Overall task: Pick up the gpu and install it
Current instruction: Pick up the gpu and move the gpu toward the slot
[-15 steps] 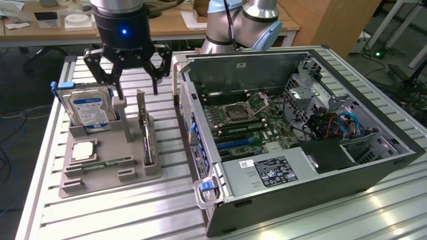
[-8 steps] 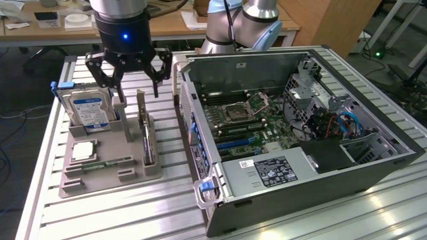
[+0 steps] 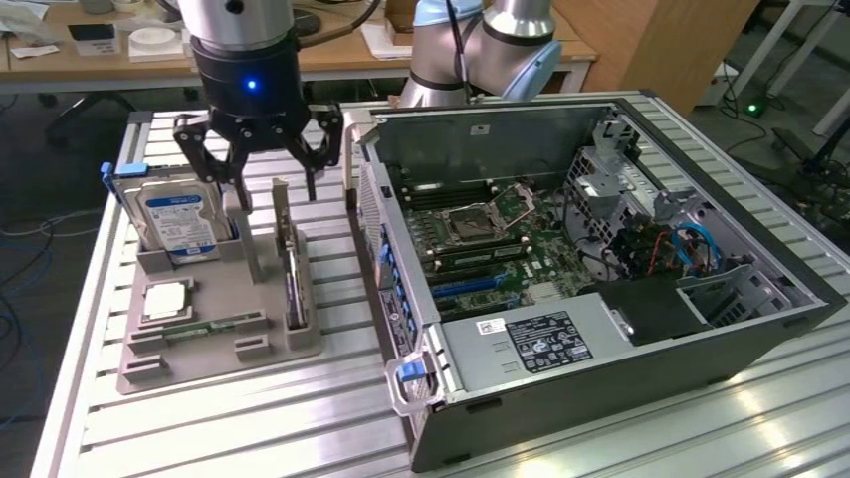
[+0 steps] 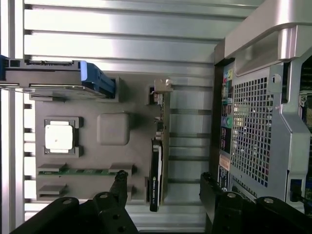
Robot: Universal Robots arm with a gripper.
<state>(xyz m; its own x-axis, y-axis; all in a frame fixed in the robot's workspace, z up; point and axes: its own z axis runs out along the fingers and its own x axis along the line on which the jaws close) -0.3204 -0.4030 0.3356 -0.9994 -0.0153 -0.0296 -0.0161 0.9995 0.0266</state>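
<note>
The gpu (image 3: 285, 257) stands on its long edge in a slot of the grey holder (image 3: 273, 351), its pale bracket end toward the back. My gripper (image 3: 273, 187) hangs open above the card's middle, one finger on each side of the card, apart from it. In the wrist view the gpu (image 4: 161, 146) shows edge-on, with the black fan side facing the holder's middle, and my gripper (image 4: 162, 184) straddles its line with a wide gap. The open computer case (image 3: 598, 249) lies at the exterior view's right, motherboard (image 3: 495, 237) exposed.
A blue-labelled hard drive (image 3: 179, 221) stands in the holder beside my gripper. A square processor (image 3: 165, 299) and a green memory stick (image 3: 199, 327) lie in the holder too. The case wall (image 4: 263, 122) is close to the gpu. All rests on a slatted metal table (image 3: 239, 428).
</note>
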